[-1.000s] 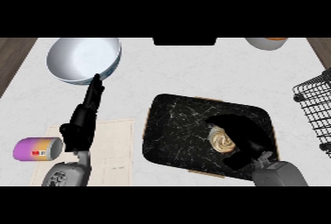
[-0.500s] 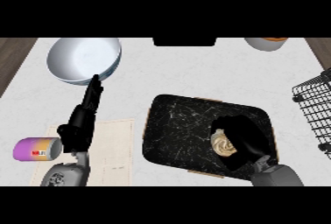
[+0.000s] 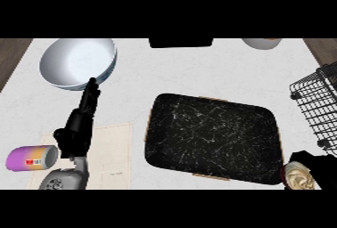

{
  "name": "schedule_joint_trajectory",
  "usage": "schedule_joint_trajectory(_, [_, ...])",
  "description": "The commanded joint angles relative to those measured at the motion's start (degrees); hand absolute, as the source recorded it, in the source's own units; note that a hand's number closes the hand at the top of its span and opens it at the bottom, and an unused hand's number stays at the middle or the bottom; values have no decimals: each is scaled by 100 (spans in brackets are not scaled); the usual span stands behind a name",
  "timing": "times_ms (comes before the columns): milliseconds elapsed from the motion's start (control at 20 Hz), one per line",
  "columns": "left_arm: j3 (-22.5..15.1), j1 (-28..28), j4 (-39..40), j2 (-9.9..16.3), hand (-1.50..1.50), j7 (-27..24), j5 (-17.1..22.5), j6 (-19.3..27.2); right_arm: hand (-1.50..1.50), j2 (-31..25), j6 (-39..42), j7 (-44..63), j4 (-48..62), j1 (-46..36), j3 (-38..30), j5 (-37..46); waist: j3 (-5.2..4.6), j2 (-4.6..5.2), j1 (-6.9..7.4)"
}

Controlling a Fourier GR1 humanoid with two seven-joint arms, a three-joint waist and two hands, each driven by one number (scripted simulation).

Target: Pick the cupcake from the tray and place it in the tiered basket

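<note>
While right hand (image 3: 317, 164) fingers curl round cream-swirled cupcake (image 3: 300, 176), left hand (image 3: 84, 116) straight-fingered, empty

Black white-veined tray (image 3: 211, 133), cream-swirled cupcake (image 3: 299, 176), pale blue-grey bowl (image 3: 76, 62), black wire basket (image 3: 319, 104) (purple-orange can (image 3: 30, 158))

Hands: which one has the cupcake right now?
The right hand, at the lower right corner beside the tray, holds the cupcake; the left hand rests open.
</note>
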Motion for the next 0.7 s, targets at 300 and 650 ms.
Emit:
schedule_joint_trajectory(300, [55, 22, -91, 68, 0, 0, 2, -31, 150, -691, -360, -815, -1201, 1738, -2549, -1759, 7, 21, -20])
schedule_joint_trajectory(650, [34, 13, 77, 95, 0, -42, -26, -90, 150, -918, 750, -1220, -1818, 2127, -4643, -3793, 5, 14, -43])
